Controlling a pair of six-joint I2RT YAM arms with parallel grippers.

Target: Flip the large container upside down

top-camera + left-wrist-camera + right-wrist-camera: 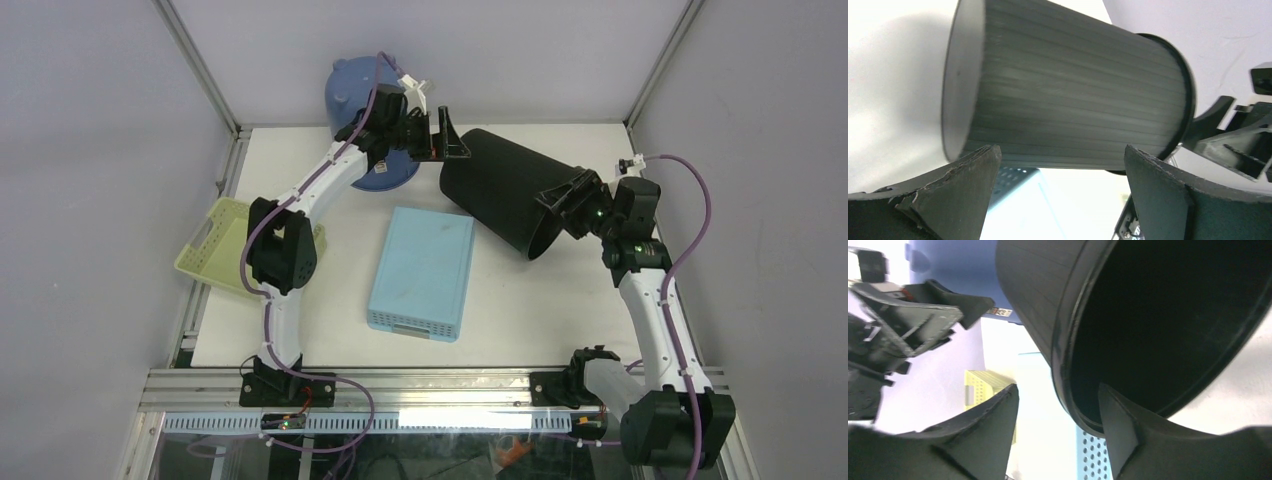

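Note:
The large container [500,190] is a black ribbed bin lying on its side at the back of the table, mouth facing right and toward me. My right gripper [568,196] is at its rim and open. In the right wrist view the right gripper [1058,387] straddles the rim of the container [1048,290], one finger inside the mouth and the other outside with a gap. My left gripper [447,143] stands open by the closed base. Seen from the left wrist, the container [1073,95] lies just beyond the wide-spread left gripper [1060,150], untouched.
A light-blue perforated box [422,270] lies upside down mid-table, just left of the container's mouth. A blue pot [350,95] sits behind the left arm at the back edge. A yellow-green basket [212,240] rests at the left edge. Walls close in on the left, right and back.

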